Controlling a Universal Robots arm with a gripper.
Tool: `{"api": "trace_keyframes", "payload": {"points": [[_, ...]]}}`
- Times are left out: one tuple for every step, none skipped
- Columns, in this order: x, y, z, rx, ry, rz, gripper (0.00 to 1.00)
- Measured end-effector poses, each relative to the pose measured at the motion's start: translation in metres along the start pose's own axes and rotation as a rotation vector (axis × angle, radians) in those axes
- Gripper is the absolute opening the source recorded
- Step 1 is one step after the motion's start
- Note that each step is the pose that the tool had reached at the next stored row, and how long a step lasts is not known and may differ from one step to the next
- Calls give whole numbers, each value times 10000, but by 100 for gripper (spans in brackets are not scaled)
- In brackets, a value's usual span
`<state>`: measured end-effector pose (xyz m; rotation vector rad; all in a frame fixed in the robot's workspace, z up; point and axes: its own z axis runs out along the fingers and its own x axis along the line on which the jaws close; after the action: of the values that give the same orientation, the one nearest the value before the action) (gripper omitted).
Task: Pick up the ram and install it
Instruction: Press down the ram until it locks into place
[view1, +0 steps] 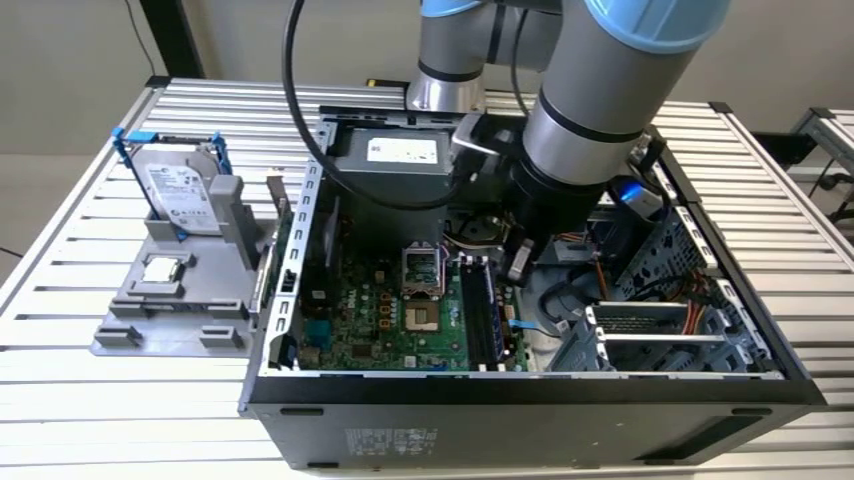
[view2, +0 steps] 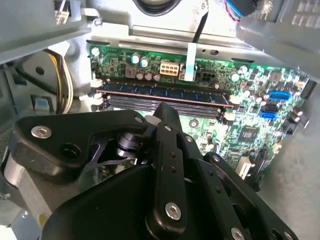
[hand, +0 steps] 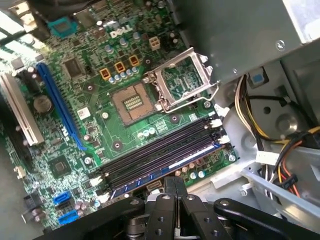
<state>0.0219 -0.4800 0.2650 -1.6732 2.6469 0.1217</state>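
Blue-green ram stick (view2: 165, 95) sits in the far black motherboard slot (hand: 160, 157); black gripper (hand: 172, 187) clenched, empty, directly above; press evenly, vertically.

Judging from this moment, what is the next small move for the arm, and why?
Probably a short, straight press downward. The ram lies in its slot on the motherboard, and the shut gripper sits right over its edge. Whether the white end latches have snapped in can't be told.

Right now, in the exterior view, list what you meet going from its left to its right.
Hard drive in its blue frame → grey holder stand → open processor socket → ram → gripper → drive cage.
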Motion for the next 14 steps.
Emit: {"api": "trace_keyframes", "payload": {"points": [[0,0,0,-14,-2,-157,0],[0,0,1,-26,-3,-316,0],[0,0,1,-38,2,-494,0],[0,0,3,-48,11,-680,0],[0,0,7,-57,18,-842,0],[0,0,10,-67,30,-1037,0],[0,-1,11,-76,44,-1218,0],[1,-1,15,-84,54,-1396,0],[1,-1,21,-94,65,-1581,0],[1,-2,26,-102,77,-1760,0],[1,-2,31,-111,88,-1935,0],[2,-2,35,-120,100,-2120,0],[2,-2,40,-130,110,-2298,0],[2,-3,46,-139,122,-2484,0]]}}
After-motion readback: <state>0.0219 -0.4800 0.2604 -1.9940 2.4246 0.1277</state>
